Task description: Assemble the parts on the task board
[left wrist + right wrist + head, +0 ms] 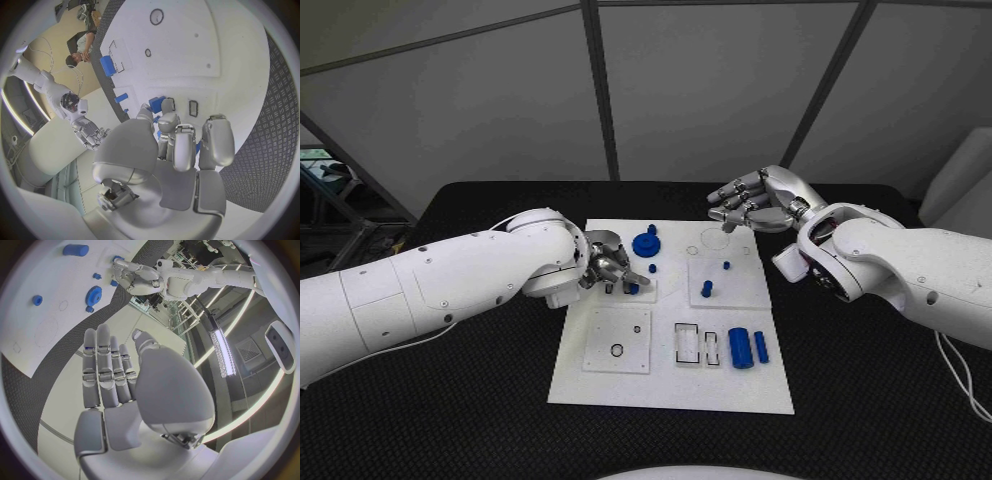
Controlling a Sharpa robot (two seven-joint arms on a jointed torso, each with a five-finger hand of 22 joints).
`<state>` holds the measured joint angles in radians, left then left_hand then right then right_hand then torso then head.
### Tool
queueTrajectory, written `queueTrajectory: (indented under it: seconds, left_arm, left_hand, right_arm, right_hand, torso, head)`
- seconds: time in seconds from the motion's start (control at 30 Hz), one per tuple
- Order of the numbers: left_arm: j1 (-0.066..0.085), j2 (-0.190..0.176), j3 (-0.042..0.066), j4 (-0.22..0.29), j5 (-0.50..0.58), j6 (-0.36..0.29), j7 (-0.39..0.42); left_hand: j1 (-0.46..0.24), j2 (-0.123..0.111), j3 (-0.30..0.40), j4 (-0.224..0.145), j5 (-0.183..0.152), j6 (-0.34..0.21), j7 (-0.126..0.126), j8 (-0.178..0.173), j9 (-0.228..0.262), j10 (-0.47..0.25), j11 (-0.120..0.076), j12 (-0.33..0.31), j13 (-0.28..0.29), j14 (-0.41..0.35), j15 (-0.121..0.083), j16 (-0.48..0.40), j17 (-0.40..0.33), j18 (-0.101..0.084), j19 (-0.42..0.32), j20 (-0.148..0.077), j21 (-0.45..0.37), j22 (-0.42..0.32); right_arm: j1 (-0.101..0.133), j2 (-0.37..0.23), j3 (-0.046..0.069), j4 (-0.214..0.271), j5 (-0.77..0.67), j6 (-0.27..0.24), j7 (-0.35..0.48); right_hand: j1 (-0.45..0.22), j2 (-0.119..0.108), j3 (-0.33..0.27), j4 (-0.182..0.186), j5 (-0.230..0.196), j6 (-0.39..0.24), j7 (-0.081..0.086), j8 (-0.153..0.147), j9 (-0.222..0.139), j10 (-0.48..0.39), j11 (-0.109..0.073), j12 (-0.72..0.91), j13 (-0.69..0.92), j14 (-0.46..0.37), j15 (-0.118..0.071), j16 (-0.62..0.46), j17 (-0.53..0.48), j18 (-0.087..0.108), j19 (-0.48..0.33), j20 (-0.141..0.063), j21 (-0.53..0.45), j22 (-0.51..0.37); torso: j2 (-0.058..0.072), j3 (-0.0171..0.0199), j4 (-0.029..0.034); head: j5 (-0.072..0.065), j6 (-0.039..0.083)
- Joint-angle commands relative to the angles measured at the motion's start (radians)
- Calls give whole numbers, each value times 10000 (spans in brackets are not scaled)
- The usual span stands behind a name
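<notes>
The white task board (672, 385) lies mid-table. My left hand (606, 266) is low over its left side, fingers curled down around a blue part (632, 288); in the left wrist view blue shows between the fingers (199, 147) and beyond them (156, 103). A blue gear (646, 243) stands just beyond that hand. My right hand (750, 208) hovers above the board's far edge and holds nothing; in the right wrist view its fingers (107, 365) are stretched out side by side. Small blue pegs (707, 289) stand mid-board, and two blue cylinders (749, 348) lie near the right side.
Black-outlined rectangular slots (687, 343) and a small ring (616, 351) mark the board's near half. Black textured table (877, 400) surrounds the board, with free room at the front and both sides.
</notes>
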<state>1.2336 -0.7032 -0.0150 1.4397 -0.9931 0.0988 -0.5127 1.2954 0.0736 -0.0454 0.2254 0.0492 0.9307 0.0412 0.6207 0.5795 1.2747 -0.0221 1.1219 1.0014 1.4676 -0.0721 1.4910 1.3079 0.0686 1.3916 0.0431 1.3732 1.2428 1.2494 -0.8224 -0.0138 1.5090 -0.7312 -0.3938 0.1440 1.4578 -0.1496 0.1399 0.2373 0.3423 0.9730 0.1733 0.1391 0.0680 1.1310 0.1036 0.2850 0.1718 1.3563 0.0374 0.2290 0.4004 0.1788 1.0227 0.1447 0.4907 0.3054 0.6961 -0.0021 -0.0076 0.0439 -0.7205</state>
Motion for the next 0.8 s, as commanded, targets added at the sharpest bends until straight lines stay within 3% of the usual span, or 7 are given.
queueTrajectory:
  seconds: [0.03, 0.1, 0.27, 0.33, 0.43, 0.6, 0.8]
  left_arm:
    - [-2, -11, -10, 24, 211, 147, -50]
    - [-2, -43, -10, 61, 324, 146, -46]
    - [-3, -116, -8, 160, 473, 142, -40]
    - [-3, -156, -5, 216, 541, 138, -38]
    - [-4, -226, 0, 310, 598, 128, -36]
    - [-3, -354, 13, 447, 643, 89, -34]
    - [-1, -503, 57, 596, 662, -105, -9]
  left_hand:
    - [438, 179, 443, -189, 34, -81, -18, -68, 19, -15, -65, -53, -4, 695, -113, -2, 1459, 20, 3, -117, 55, 28]
    - [889, 246, 1201, -420, 47, -147, -10, -227, 7, -70, -90, -181, -72, 695, -148, -7, 1464, 21, -8, -167, 54, 51]
    - [952, -367, 3444, -592, 58, -178, 39, -440, 96, -172, -43, -570, -369, 697, -94, -20, 1477, 31, -64, -153, 4, 48]
    - [507, -1011, 4971, -641, 20, -214, 132, -462, 239, -183, -58, -748, -519, 699, -57, -28, 1484, 37, -85, -104, -23, 56]
    - [-17, -1449, 6228, -801, 36, -245, 151, -424, 415, -276, 10, -1017, -794, 700, -21, -35, 1489, 46, -112, -72, -63, 43]
    - [-615, -1845, 7439, -1207, 96, -328, 174, -352, 663, -349, 61, -1237, -1021, 701, -6, -46, 1492, 59, -136, -40, -109, 34]
    - [-902, -1979, 7917, -1484, 494, -345, 158, -286, 819, -343, 65, -1296, -1088, 704, -7, -47, 1501, 54, -120, -31, -105, 75]
  right_arm:
    - [18, 13, 7, -15, -38, 73, 24]
    - [17, 19, 7, -32, -38, 80, 24]
    - [17, 33, 6, -59, -38, 89, 32]
    - [17, 38, 6, -71, -38, 92, 36]
    - [16, 42, 6, -86, -38, 96, 39]
    - [16, 47, 5, -123, -38, 106, 46]
    - [16, 38, 5, -156, -38, 110, 49]
  right_hand:
    - [-46, 56, -16, -26, 42, 33, 62, -22, 2, 52, -5, -49, -28, 69, -26, -90, -19, 37, 63, 24, -75, -20]
    - [-46, 56, -16, -26, 42, 33, 62, -22, 2, 52, -5, -49, -28, 69, -26, -90, -19, 37, 63, 24, -75, -20]
    - [-43, 60, -14, -30, 66, 30, 64, -24, 2, 51, -3, -53, -44, 74, -24, -113, -21, 36, 68, 25, -89, -29]
    - [-40, 61, -12, -36, 94, 25, 67, -26, 1, 49, 0, -58, -64, 80, -22, -141, -24, 36, 74, 26, -107, -41]
    - [-40, 61, -12, -36, 94, 25, 67, -26, 1, 49, 0, -58, -64, 80, -22, -141, -24, 36, 74, 26, -107, -41]
    - [-43, 60, -14, -37, 111, 17, 71, -30, 0, 47, 3, -61, -78, 84, -19, -161, -26, 35, 77, 28, -120, -50]
    - [-62, 59, -23, -30, 132, 2, 79, -37, -2, 40, 12, -69, -104, 87, -11, -199, -31, 33, 82, 33, -145, -66]
  torso:
    - [-1, -3, 1]
    - [-2, -4, 3]
    - [0, -2, 5]
    - [-6, -4, 10]
    - [-7, -5, 15]
    - [-11, 1, 5]
    - [-11, 8, 10]
  head:
    - [-12, -18]
    - [-16, -22]
    - [-12, -31]
    - [-4, -40]
    - [-3, -40]
    - [11, -42]
    - [15, -34]
